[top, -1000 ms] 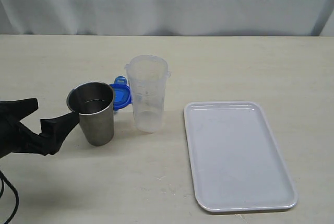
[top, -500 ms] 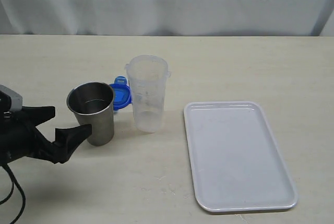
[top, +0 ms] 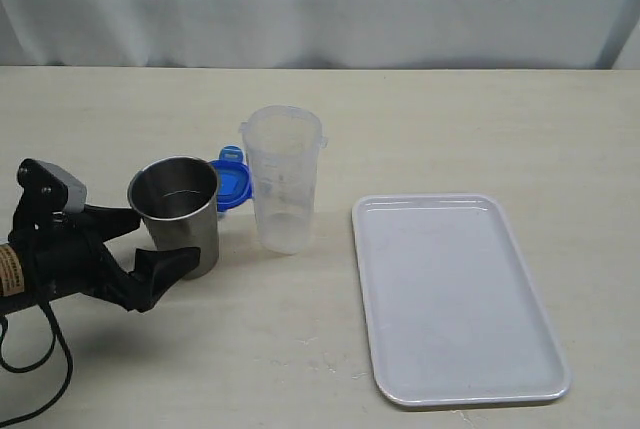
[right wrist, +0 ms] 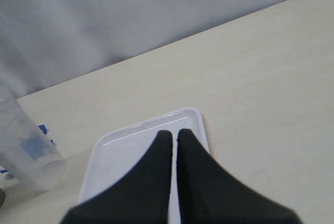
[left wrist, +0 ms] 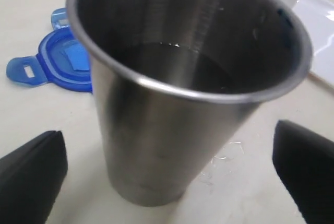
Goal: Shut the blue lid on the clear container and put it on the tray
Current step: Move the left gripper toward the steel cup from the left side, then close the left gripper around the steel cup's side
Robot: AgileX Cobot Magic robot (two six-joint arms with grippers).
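The clear container (top: 283, 179) stands upright and uncovered near the table's middle; the right wrist view also shows it (right wrist: 26, 151). The blue lid (top: 230, 184) lies flat on the table behind the steel cup and beside the container, partly hidden; it shows more fully in the left wrist view (left wrist: 68, 65). The pale tray (top: 455, 299) lies to the right with nothing on it. My left gripper (top: 165, 237) is open, one finger on each side of the steel cup's lower part (left wrist: 169, 182). My right gripper (right wrist: 175, 135) is shut on nothing with the tray ahead of it; the exterior view does not show it.
A grey stainless steel cup (top: 180, 214) stands left of the container, with dark liquid low inside it (left wrist: 177, 62). A grey cloth backdrop hangs behind the table's far edge.
My left gripper has moved rightward along the table, and its open fingers now flank the steel cup. The container, lid and tray have not moved.
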